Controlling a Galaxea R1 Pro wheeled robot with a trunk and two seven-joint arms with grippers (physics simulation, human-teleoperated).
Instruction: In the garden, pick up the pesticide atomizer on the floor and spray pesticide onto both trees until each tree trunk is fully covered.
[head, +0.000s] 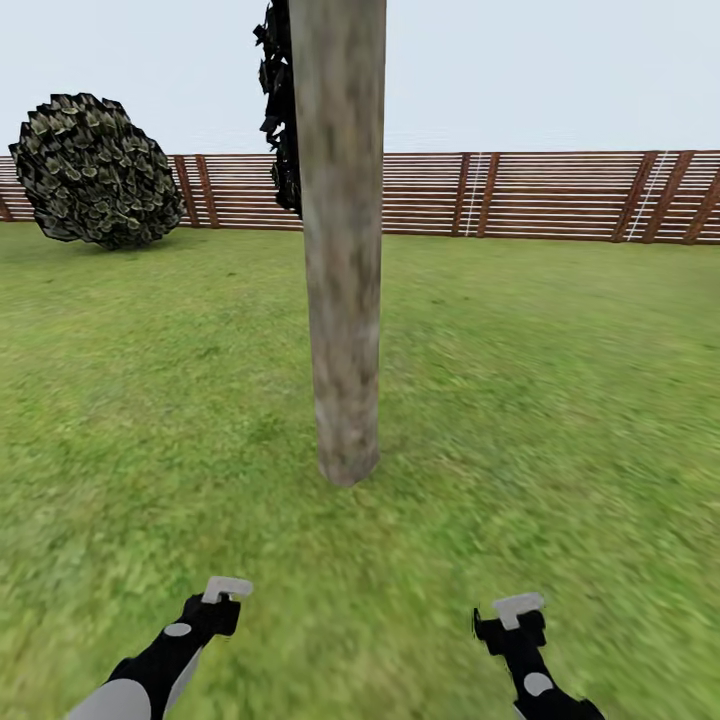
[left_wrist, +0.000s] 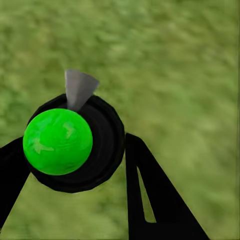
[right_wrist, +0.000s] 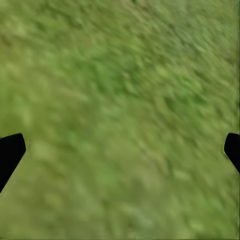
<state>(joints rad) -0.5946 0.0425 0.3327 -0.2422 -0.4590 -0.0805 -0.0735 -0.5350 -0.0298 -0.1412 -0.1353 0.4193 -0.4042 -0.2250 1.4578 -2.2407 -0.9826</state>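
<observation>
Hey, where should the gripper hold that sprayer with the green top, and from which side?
On the atomizer, probably the round black body below the green cap, fingers on opposite sides, approaching from behind the grey nozzle so it stays clear. The left gripper straddles it so.

A tree trunk (head: 342, 250) stands on the lawn (head: 560, 400) straight ahead of the robot, between its two arms and well beyond them. Behind the trunk a fence (head: 540, 195) runs across the far edge, with a bush (head: 92, 170) before it on the left. The atomizer (left_wrist: 70, 142) sits between the left pincer (left_wrist: 75, 165) fingers (grass below).
</observation>
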